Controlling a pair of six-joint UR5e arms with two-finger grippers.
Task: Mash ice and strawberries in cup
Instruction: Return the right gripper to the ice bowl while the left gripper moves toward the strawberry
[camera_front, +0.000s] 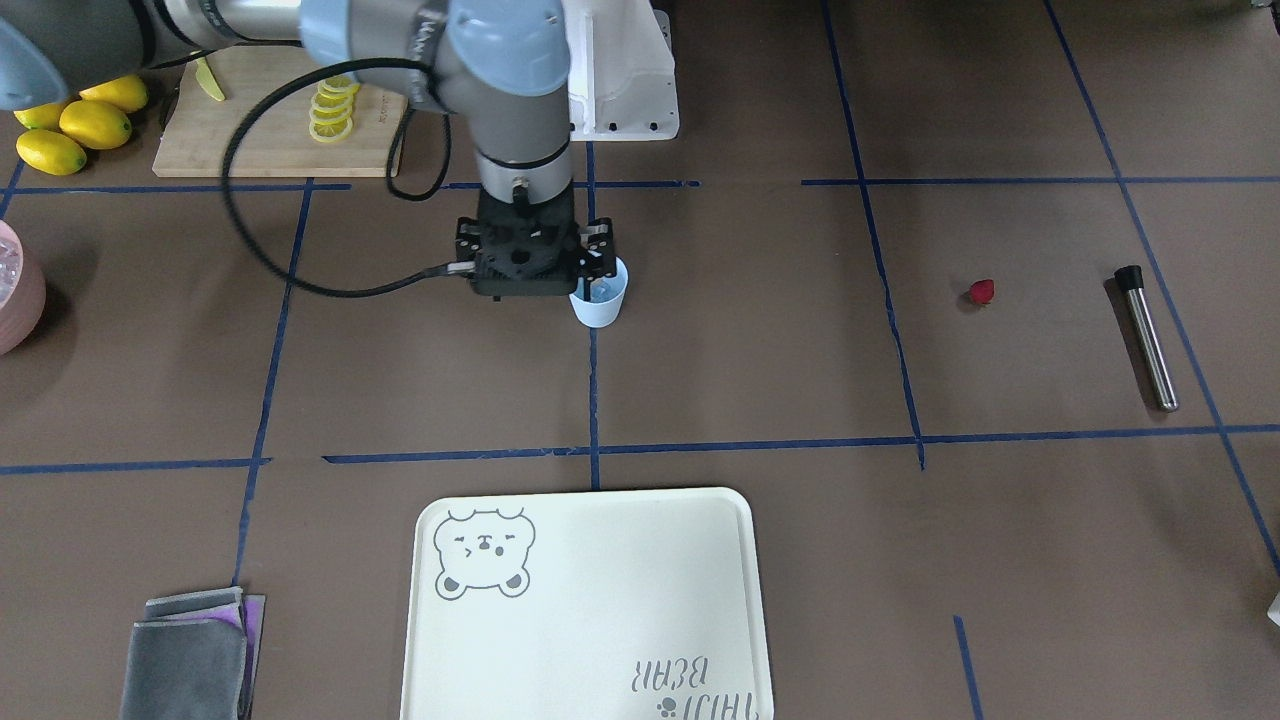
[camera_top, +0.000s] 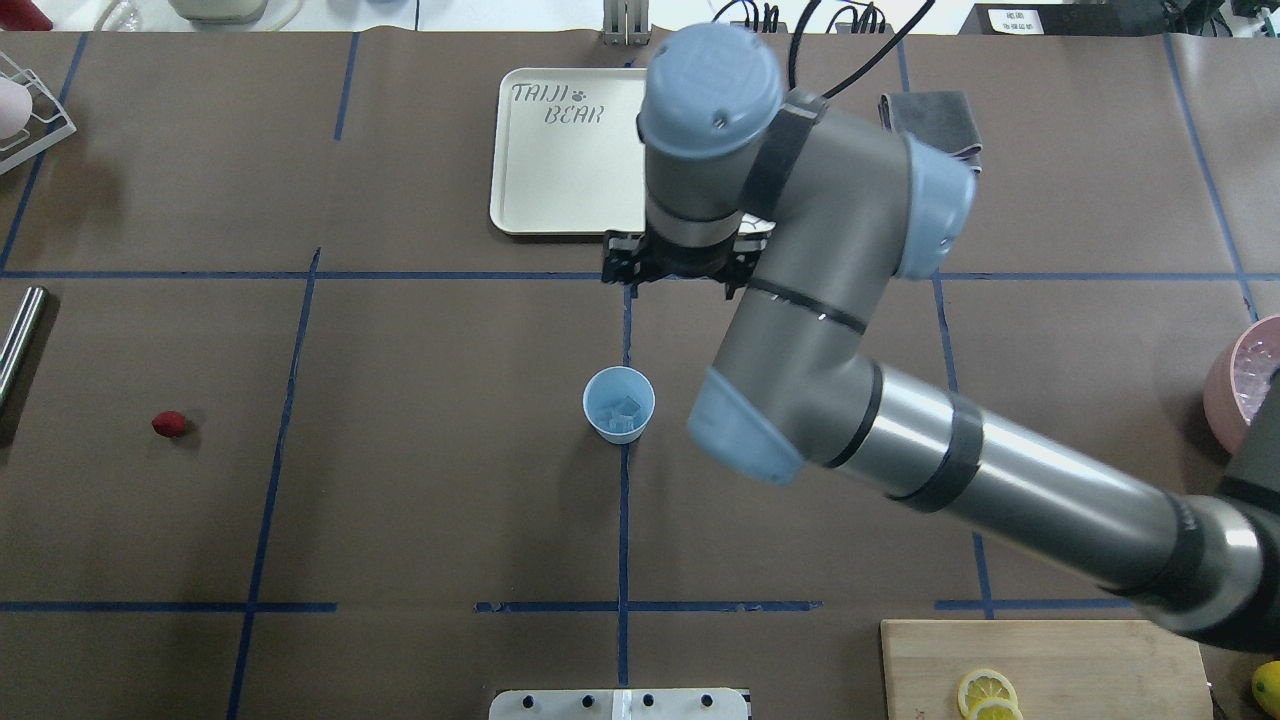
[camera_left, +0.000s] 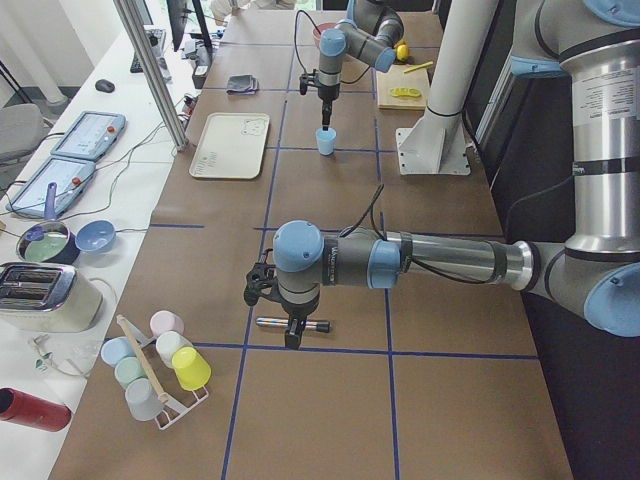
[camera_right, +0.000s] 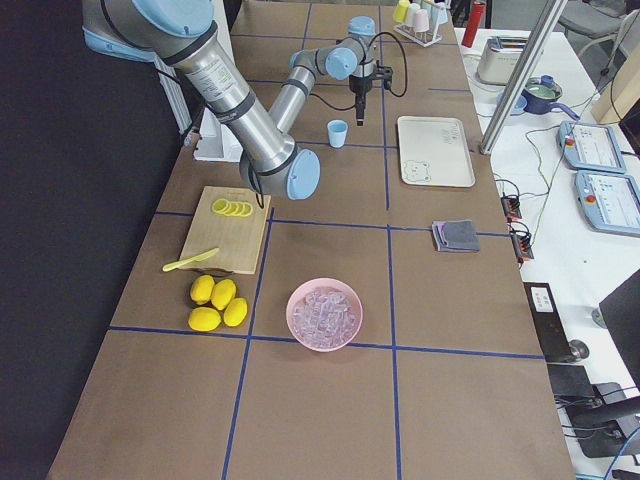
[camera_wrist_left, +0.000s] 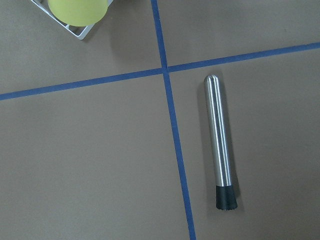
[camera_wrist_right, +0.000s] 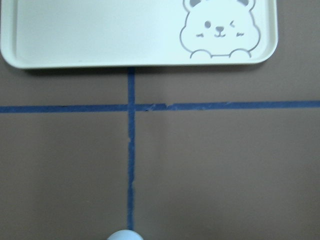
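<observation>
The light-blue cup (camera_top: 619, 403) stands at the table's middle with a few clear ice chunks (camera_top: 626, 409) inside. It also shows in the front view (camera_front: 600, 300). My right gripper (camera_front: 530, 282) hangs just above and beside the cup, jaws spread and empty; in the overhead view (camera_top: 675, 263) its black linkages stick out on both sides. The dark-red strawberry (camera_front: 982, 291) lies alone on the table, far to my left (camera_top: 169, 424). My left gripper (camera_left: 290, 335) hovers over a steel muddler (camera_wrist_left: 220, 142); it is open.
A pink bowl of ice (camera_right: 325, 312) sits on my right, near lemons (camera_front: 75, 125) and a cutting board (camera_front: 270, 135) with lemon slices. A cream bear tray (camera_front: 580, 600) lies beyond the cup, grey cloths (camera_front: 190, 650) beside it. A cup rack (camera_left: 160, 370) stands far left.
</observation>
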